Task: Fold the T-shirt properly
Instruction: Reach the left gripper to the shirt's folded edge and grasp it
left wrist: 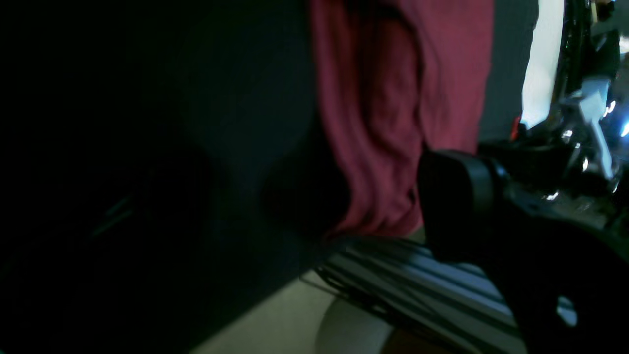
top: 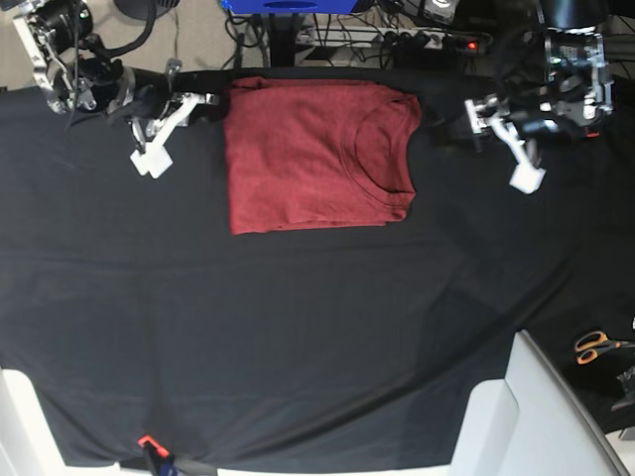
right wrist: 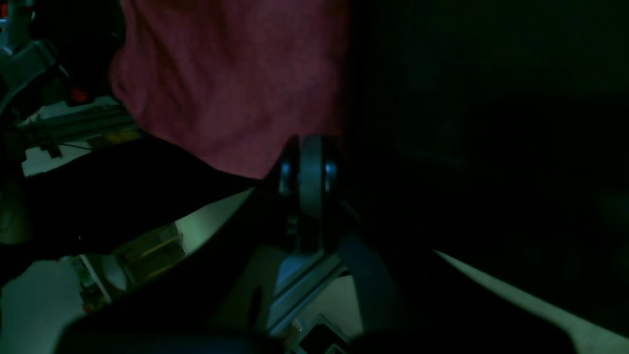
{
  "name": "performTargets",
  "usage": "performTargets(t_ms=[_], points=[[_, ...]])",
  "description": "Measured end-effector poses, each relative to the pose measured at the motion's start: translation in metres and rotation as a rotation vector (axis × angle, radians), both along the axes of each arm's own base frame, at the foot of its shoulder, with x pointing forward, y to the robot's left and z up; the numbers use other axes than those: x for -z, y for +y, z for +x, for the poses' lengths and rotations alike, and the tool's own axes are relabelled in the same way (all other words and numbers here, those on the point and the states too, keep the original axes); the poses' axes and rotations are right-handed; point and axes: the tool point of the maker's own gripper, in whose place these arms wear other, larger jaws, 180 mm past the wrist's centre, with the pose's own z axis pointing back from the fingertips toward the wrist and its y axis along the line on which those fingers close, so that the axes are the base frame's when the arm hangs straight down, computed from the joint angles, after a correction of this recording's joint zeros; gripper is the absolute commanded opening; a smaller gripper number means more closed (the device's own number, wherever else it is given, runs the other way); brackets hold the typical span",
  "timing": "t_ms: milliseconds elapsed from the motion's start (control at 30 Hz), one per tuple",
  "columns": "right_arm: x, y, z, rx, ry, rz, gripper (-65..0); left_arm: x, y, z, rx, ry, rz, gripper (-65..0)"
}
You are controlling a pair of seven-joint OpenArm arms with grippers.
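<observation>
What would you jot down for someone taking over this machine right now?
Left gripper: open, empty, just beside the collar end of the shirt.
Right gripper: shut, empty, at the shirt's other end.
Shirt: folded into a neat rectangle, sleeves tucked in, lying flat on the black cloth near the far edge.
Done: part of the folding.
Left: to grip the collar end with the left gripper and fold on.

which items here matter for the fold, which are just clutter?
Job:
T-shirt, folded on the black cloth
left gripper, open
right gripper, shut

Lying about:
scissors
power strip
</observation>
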Motion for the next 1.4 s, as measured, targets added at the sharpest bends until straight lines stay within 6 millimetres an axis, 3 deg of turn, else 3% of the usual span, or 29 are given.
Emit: performTargets(t_ms=[100, 367, 633, 1200, 1400], points=[[0.000, 0.000, 0.001, 0.000, -0.002, 0.000, -65.0, 0.003, -0.019, 0.002, -0.003, -0.018, -0.032, 0.0], [0.000, 0.000, 0.001, 0.000, -0.003, -0.001, -65.0, 0.003, -0.043, 0.015, 0.007, -0.037, -0.064, 0.0], [0.001, -0.010, 0.001, -0.004, -0.004, -0.024, -65.0, 0.003, -0.087, 0.015, 0.099, -0.035, -0.119, 0.0], [0.002, -0.019, 0.003, 0.028, -0.002, -0.032, -65.0, 0.006, -0.114, 0.026, 0.052, -0.034, -0.210, 0.0], [0.002, -0.019, 0.003, 0.028, -0.002, -0.031, -65.0, 0.007, -0.134, 0.031, 0.073, -0.065, -0.229, 0.0]])
